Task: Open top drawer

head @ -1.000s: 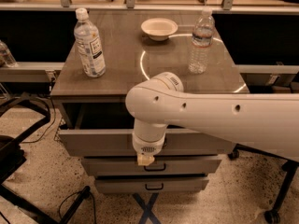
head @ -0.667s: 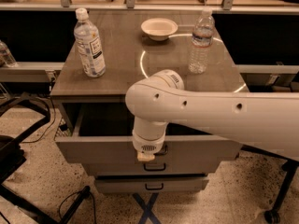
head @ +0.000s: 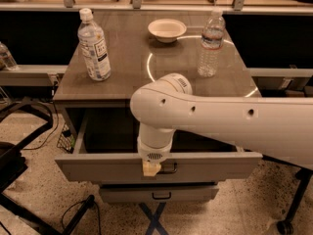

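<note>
The top drawer [head: 98, 166] is a wide grey metal drawer under the table top. It stands pulled well out toward me, its dark interior showing behind the front panel. Its small dark bar handle [head: 169, 169] sits at the centre of the front. My gripper [head: 151, 168] hangs from the white arm straight down onto the handle, its tan tip at the handle's left end. The fingers show below the wrist.
A narrower grey drawer [head: 159, 194] sits shut below. On the table top [head: 127, 67] stand a labelled water bottle [head: 94, 45], a white bowl [head: 167, 30] and a clear bottle [head: 211, 43]. A dark chair frame [head: 19, 151] is at the left, and an X of dark tape on the floor below.
The top drawer has slid farther out toward me, and my gripper has stayed almost where it was.
</note>
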Available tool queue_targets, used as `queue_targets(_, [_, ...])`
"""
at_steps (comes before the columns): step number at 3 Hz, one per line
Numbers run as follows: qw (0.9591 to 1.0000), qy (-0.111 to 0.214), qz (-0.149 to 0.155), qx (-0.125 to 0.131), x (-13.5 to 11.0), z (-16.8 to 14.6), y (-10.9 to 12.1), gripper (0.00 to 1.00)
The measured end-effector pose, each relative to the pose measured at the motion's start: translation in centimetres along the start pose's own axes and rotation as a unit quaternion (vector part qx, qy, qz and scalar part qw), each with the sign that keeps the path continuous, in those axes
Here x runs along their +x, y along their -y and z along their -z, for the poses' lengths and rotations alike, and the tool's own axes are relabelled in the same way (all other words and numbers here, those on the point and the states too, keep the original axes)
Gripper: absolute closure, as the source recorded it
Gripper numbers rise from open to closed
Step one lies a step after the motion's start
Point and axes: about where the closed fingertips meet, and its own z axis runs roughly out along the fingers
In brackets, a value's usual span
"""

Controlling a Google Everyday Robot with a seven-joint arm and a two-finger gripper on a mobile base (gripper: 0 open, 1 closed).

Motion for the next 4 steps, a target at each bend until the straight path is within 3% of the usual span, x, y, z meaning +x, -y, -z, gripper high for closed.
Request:
queue_targets(1, [1.0, 0.001, 0.001, 0.009, 0.6, 1.2, -2.7, 1.0])
queue_targets(2, [0.9992, 0.002, -0.009, 0.038, 1.6, 3.9, -8.1, 1.0])
queue_targets(3, [0.995, -0.011, -0.003, 0.1, 3.0, 8.5, -9.8, 1.0])
queue_targets(4, [0.9915, -0.014, 0.005, 0.129, 4.8, 10.8, -7.0, 1.0])
